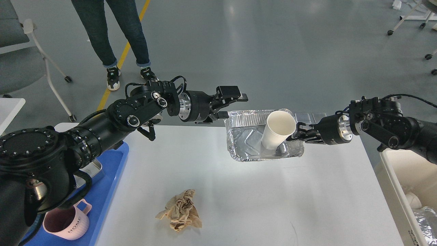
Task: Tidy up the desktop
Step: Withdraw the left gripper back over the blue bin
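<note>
Right of centre in the frame, the right hand (296, 134) is clamped on the right-hand rim of the foil tray (249, 145), fingers closed onto the crinkled edge. A white paper cup (278, 131) stands inside that tray, leaning with its mouth tipped up and to the right, toward the gripping hand. The tray is held in the air over the far edge of the bench (239, 198), the broad white top that fills the lower half of the frame.

Over at upper centre, the left hand (235, 104) hovers with its fingers spread apart and nothing between them, just beside the tray's upper left corner and not touching it.

Here's the geometry that matters. The tray's long axis runs left to right across the frame, in line with the right arm's reach, and the white bin (396, 184) waits at the right edge, with foil and a cup already inside. So the right arm is both the holder and the nearer arm to that bin; my read is a pull to the right takes tray and cup together, if that leaning cup doesn't topple out.

Still to clear, by the look of it: a crumpled brown paper ball (181, 211) at lower centre, well apart from both hands. The left hand is free to take it. A pink mug (68, 223) rests on the blue tray (109, 191) at lower left.
</note>
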### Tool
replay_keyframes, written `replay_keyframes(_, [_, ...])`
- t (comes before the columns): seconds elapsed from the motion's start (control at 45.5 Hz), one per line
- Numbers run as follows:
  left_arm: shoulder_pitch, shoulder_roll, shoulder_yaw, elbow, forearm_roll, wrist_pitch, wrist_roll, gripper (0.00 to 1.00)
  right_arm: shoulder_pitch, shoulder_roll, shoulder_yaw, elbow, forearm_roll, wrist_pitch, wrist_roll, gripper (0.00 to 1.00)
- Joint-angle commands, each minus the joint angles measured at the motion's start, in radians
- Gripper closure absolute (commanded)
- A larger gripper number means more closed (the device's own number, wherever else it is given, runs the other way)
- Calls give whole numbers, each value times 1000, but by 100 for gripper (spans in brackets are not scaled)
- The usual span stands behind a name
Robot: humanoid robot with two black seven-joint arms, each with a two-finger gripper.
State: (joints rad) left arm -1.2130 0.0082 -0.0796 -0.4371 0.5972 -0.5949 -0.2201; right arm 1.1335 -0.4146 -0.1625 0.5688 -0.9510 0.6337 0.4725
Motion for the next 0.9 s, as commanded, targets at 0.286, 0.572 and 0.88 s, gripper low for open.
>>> replay_keyframes(0.286, [49,44,-37,1,-154,7,-2,1,0,-1,-2,-1,0,0,0,100])
replay_keyframes(0.572, [36,81,-166,0,-223,6,31,1,0,-7,0,0,0,-2,0,100])
replay_keyframes(0.88, [174,237,-166,-11,-198,-31,-143,1,0,-10,0,0,0,-2,0,100])
